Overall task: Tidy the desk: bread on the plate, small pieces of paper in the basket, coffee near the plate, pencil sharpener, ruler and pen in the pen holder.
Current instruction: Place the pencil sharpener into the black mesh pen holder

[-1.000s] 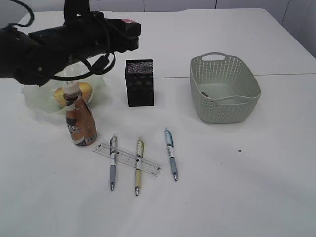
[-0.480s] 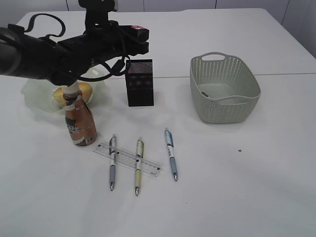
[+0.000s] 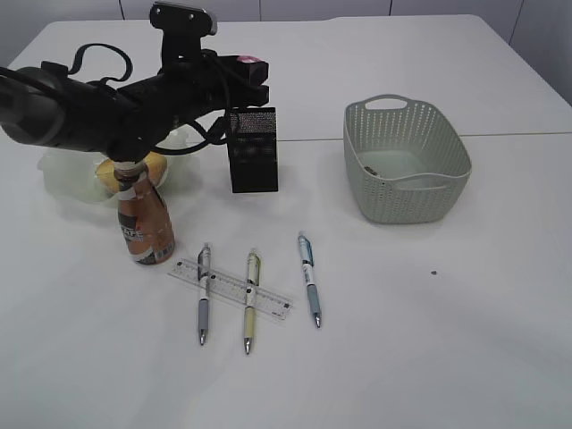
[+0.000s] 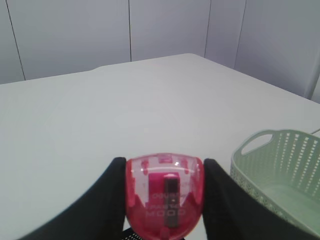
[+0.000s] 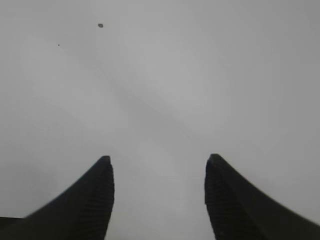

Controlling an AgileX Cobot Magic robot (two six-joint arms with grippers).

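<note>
Since a second ago your left hand point(image 3: 253, 73) has swung right — it now hovers over the pen holder point(image 3: 253, 149) near the tabletop's point(image 3: 447, 340) far middle, closed on the pink pencil sharpener point(image 4: 164, 196). Your right hand point(image 5: 159, 200) hangs open, empty, over bare tabletop. Ruler point(image 3: 231, 288) and three pens lie toward the near edge — untouched.

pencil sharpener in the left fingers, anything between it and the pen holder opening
Nothing visible. The pink pencil sharpener, clamped between the left fingers, hangs just above the rim of the black pen holder. The holder's mouth looks clear from the exterior view.
</note>
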